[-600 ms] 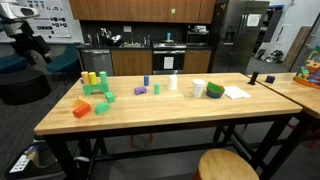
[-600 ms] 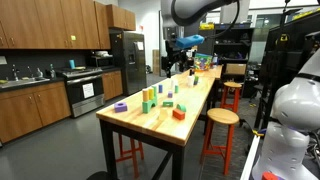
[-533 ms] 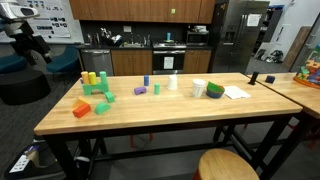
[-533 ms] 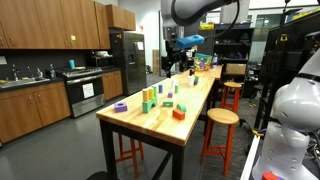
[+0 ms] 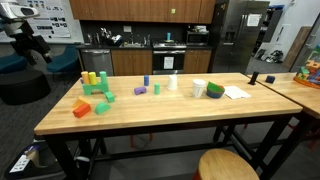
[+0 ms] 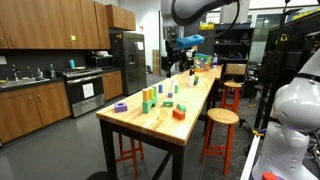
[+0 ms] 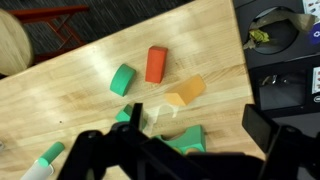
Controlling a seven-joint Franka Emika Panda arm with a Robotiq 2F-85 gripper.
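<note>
Gripper (image 7: 170,138) hangs high over bench (image 7: 60,100) end, fingers spread wide, empty, touching nothing. Partly hidden green block (image 7: 190,140) lies right below. Orange block (image 7: 185,92) and red block (image 7: 155,63) lie nearer bench edge.

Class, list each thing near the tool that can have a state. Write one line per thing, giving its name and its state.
tool: open, holding nothing, above the table.
red block: lying flat on the table, untouched.
green block: lying beside the red block, apart from it.
orange block: lying flat, apart from the red block.
</note>
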